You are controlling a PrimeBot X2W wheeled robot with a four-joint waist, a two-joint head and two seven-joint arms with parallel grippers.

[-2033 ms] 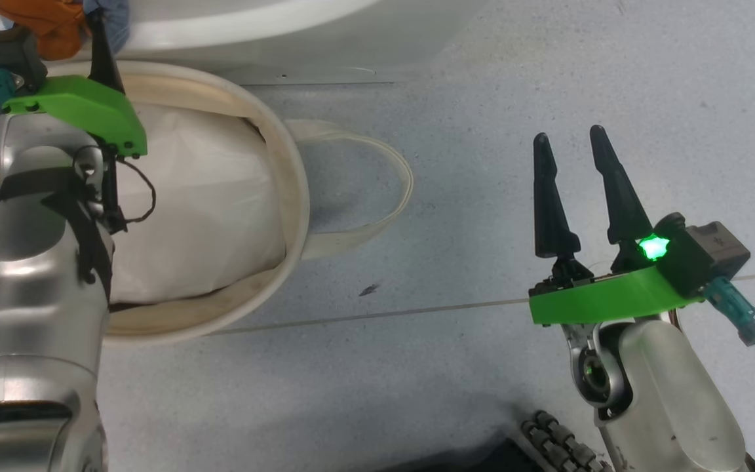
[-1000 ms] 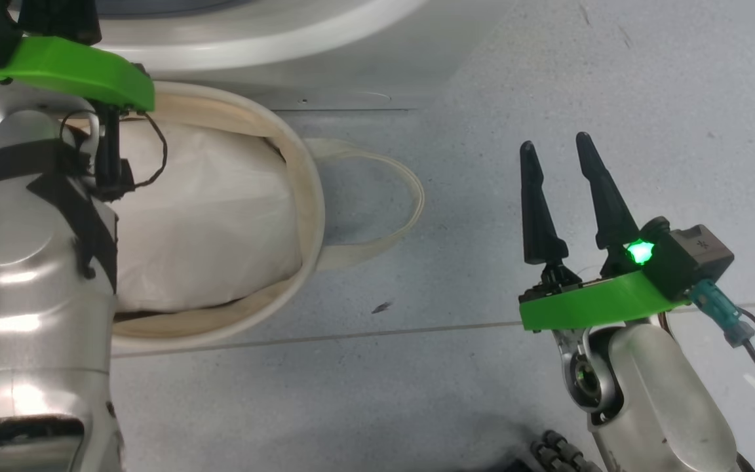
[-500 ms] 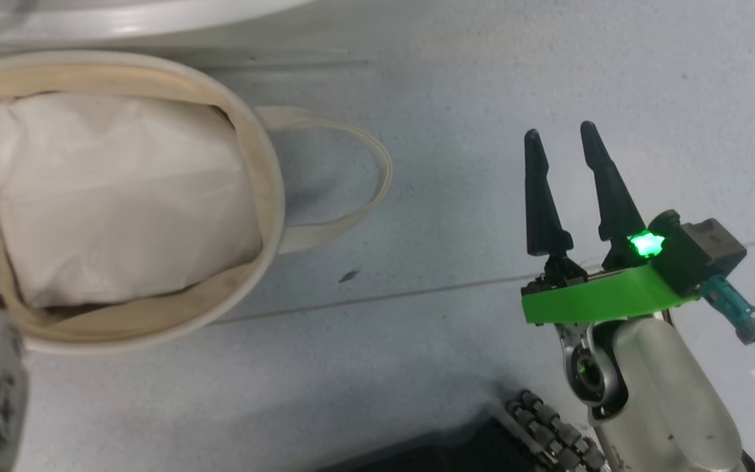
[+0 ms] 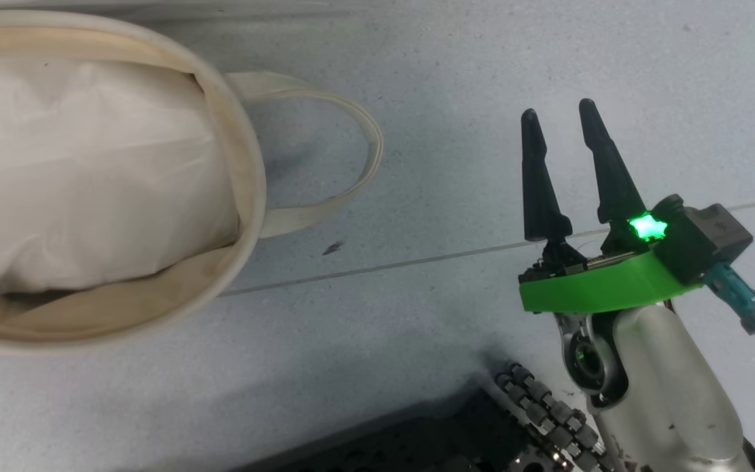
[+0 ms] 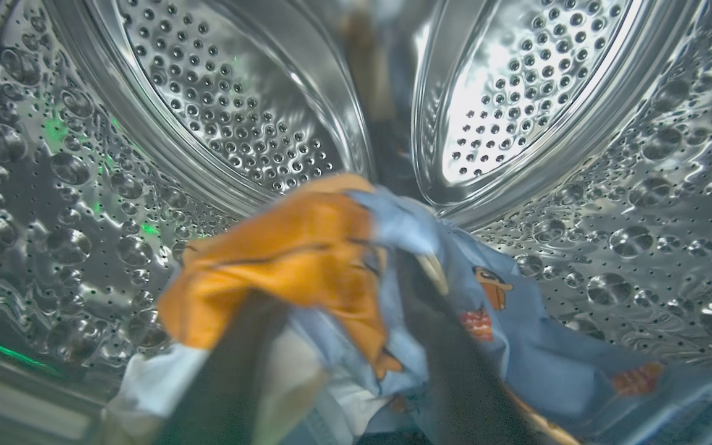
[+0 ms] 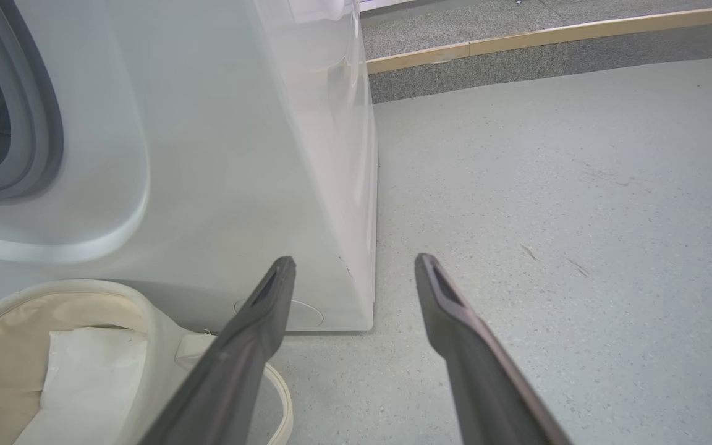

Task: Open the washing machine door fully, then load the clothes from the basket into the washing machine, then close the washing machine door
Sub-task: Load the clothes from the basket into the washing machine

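While in drum (image 5: 517, 93), clothes (image 5: 535, 358) over tool (image 5: 340, 287)

The grey speckled floor (image 4: 456, 78) is carrying the cream canvas basket (image 4: 250, 177), which is sitting just in front of the white washing machine (image 6: 220, 154) standing there.

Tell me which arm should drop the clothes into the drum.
Left. The left gripper is inside the drum with the clothes draped over it; the right gripper hangs open above the floor.

No legible txt or labels.
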